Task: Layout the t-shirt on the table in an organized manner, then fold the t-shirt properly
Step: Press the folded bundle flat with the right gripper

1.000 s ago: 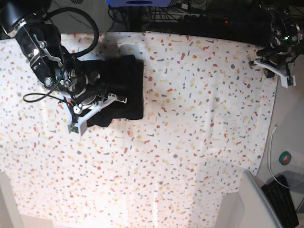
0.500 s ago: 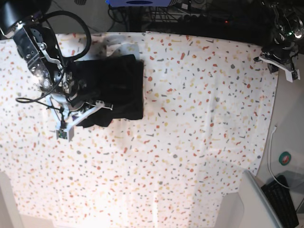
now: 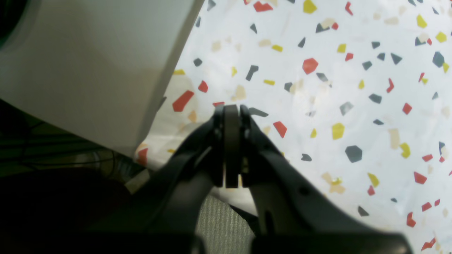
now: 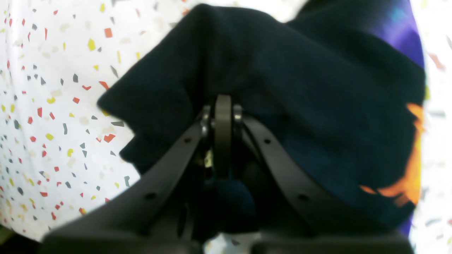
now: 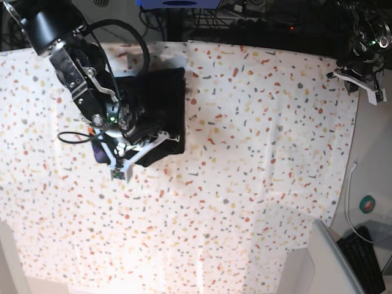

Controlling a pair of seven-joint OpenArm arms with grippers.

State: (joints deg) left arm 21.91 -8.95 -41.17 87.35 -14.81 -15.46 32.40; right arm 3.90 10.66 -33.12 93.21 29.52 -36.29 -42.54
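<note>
STEP: late folding, I judge | SHIRT: black short-sleeved cloth t-shirt (image 5: 158, 110) lies compactly folded on white speckled tabletop (image 5: 257, 159) | RIGHT gripper (image 4: 223, 106): jaws pressed together over it, holding nothing | LEFT gripper (image 3: 231, 113): jaws pressed together at tabletop's edge | NEXT: I'd check edges are square.

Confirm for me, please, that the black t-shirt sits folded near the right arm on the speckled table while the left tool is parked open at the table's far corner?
Not quite: the left tool is shut, its tips pressed together, as the left wrist view shows. The rest holds: the t-shirt sits folded by the right arm on the table, and that tool is parked at the far corner.
</note>
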